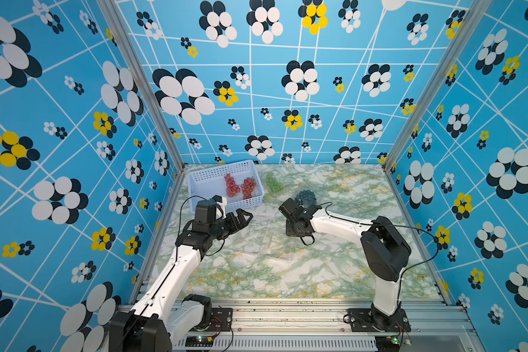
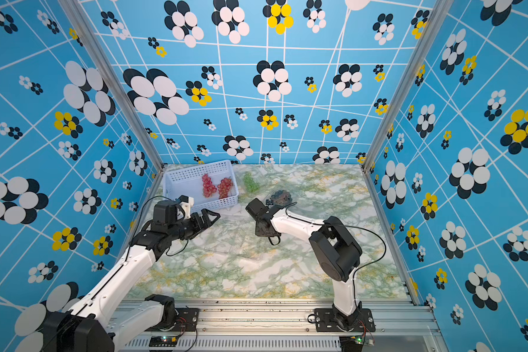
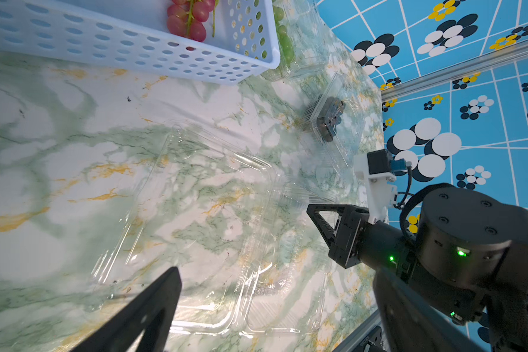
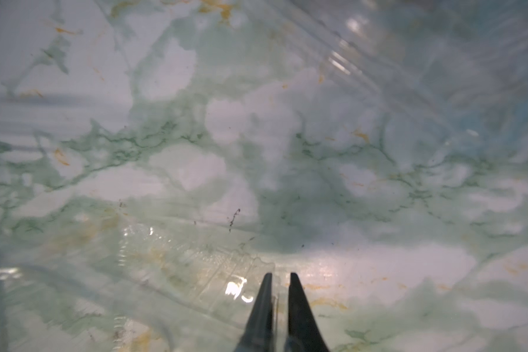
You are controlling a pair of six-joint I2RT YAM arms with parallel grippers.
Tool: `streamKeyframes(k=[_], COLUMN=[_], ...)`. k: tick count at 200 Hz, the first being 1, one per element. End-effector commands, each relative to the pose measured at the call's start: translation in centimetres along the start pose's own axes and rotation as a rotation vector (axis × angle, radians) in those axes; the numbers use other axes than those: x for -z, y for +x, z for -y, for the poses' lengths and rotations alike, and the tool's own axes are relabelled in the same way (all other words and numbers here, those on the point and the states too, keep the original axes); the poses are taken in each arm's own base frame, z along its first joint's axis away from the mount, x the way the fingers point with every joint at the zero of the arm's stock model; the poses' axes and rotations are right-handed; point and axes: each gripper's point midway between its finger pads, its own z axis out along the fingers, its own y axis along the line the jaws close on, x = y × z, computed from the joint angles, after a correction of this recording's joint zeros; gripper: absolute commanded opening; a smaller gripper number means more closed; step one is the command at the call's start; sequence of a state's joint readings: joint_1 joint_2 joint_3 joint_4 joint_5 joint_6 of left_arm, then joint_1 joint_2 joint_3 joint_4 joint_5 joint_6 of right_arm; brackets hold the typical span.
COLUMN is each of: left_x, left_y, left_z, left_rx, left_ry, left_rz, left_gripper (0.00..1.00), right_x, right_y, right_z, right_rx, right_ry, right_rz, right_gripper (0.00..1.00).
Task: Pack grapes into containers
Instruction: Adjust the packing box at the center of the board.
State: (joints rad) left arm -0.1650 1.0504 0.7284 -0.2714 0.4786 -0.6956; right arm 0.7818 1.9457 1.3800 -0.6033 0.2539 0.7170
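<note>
Two pinkish-red grapes bunches lie in the pale blue basket. To its right, a green bunch rests in a clear container. A dark bunch sits in another clear container. An open, empty clear container lies flat mid-table. My right gripper points down at this container's right side, its fingers shut on a thin clear plastic edge. My left gripper hovers open just left of the container, near the basket's front, holding nothing. Both of its fingers show in the left wrist view.
The basket stands at the back left against the patterned wall. Patterned walls close in the marbled table on three sides, and a metal rail runs along the front edge.
</note>
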Motion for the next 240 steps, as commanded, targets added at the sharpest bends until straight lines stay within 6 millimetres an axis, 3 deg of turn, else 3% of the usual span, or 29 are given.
streamKeyframes(k=[1,54,62,92,112,131,240], left_x=[0.7,0.9,1.0,1.4,1.6,1.8,1.5], left_y=[-0.4,-0.7,-0.8,-1.2,-1.4,-1.8,-4.0], left_z=[0.8,1.0,1.1,1.1,0.9,0.6,0.5], left_rx=[-0.023,-0.027,-0.029,-0.039,-0.036,-0.029,-0.010], left_ry=[0.001,-0.008,-0.007,-0.019,-0.028,-0.037,-0.047], left_rz=[0.014,0.019,0.022,0.025,0.026,0.035,0.063], left_gripper=[1.00,1.00,1.00,1.00,0.99,1.00,0.99], right_x=[-0.5,-0.8,-0.1,0.2,0.5,1.0,3.9], right_y=[-0.4,-3.2,-4.7,-6.3,-6.7,-6.9,-7.4], right_z=[0.9,0.0,-0.8,-1.1,-1.3,-1.3,-1.1], right_rx=[0.144,0.215,0.212,0.226,0.230,0.228,0.185], right_ry=[0.068,0.077,0.063,0.095,0.093,0.088,0.035], right_rz=[-0.019,-0.010,0.023,0.046,0.054,0.068,0.124], right_gripper=[0.10,0.16,0.17,0.25,0.31,0.43,0.68])
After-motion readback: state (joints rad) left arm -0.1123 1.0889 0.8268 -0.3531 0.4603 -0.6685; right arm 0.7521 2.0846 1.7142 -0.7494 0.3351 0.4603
